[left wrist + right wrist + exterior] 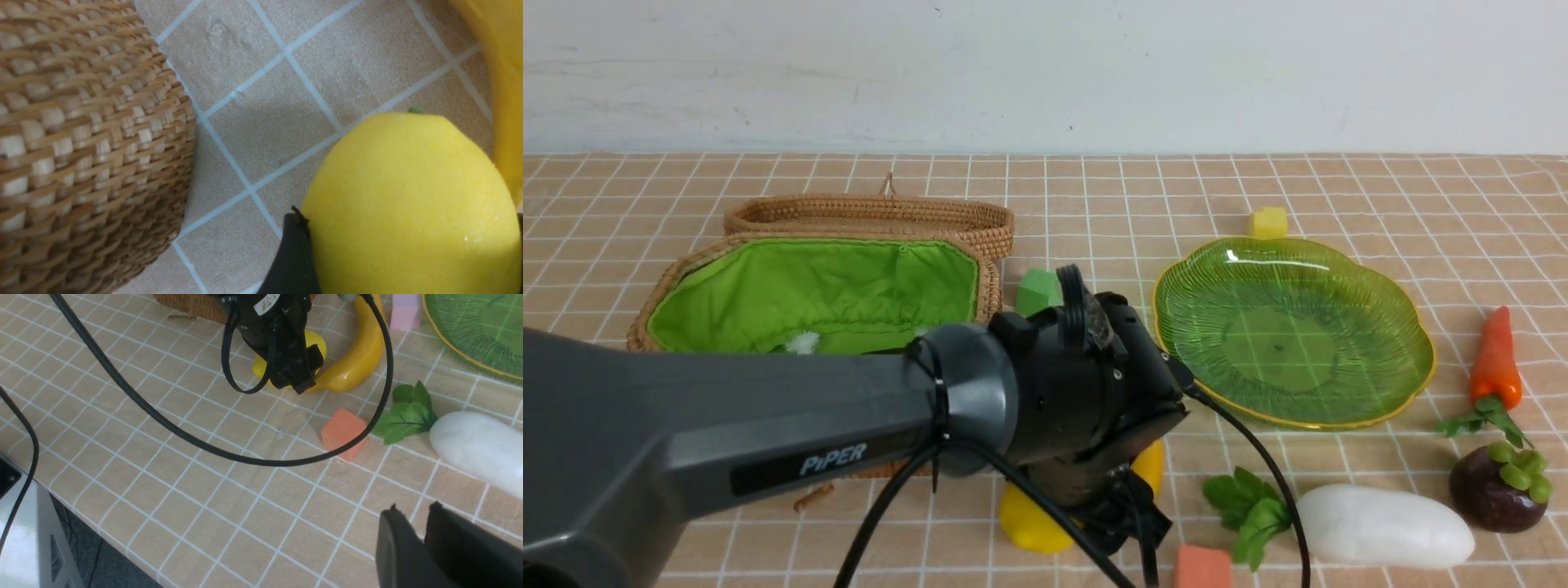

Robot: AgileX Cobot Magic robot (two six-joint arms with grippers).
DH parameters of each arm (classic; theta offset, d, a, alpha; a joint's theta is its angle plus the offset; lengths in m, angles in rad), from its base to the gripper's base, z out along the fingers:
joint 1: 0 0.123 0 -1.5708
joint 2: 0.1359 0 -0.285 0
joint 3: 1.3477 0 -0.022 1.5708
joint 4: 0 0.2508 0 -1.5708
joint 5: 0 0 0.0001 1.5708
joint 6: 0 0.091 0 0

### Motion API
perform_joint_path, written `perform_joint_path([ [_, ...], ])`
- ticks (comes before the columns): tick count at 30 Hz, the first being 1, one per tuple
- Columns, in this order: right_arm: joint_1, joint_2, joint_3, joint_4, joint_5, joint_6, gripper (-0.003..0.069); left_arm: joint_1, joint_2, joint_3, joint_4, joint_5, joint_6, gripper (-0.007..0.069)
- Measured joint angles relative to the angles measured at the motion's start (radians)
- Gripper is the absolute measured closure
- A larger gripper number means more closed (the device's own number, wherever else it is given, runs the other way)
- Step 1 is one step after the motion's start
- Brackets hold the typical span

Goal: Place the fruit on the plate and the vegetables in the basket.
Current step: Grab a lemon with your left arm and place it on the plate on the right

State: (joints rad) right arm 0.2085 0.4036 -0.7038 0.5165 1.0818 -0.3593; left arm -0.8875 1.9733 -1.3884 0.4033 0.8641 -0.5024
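My left gripper [406,237] reaches down in front of the wicker basket [817,294], its jaws open on both sides of the yellow lemon [408,196], which rests on the cloth [1025,518]. The banana [355,355] lies right beside the lemon. The green plate [1290,331] is empty. The carrot [1494,359], the mangosteen [1499,486] and the white radish [1380,523] lie at the right. My right gripper [412,514] is partly open and empty above the near cloth, close to the radish [478,445]. The eggplant is out of view.
An orange cube [1202,567] lies by the radish leaves. A green cube [1037,290] sits between basket and plate, a yellow cube [1267,222] behind the plate, a pink cube [404,312] near the banana. The table's near edge [81,506] shows in the right wrist view.
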Motion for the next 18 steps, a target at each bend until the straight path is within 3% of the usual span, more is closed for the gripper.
perform_joint_path([
  [9, 0.000, 0.000, 0.000, 0.000, -0.055, 0.000, 0.0525, -0.002, -0.165, -0.030, -0.122, 0.088, 0.067, 0.0047],
  [18, 0.000, 0.000, 0.000, 0.000, -0.177, 0.000, 0.0519, -0.002, -0.449, -0.038, -0.181, 0.050, 0.327, 0.0048],
])
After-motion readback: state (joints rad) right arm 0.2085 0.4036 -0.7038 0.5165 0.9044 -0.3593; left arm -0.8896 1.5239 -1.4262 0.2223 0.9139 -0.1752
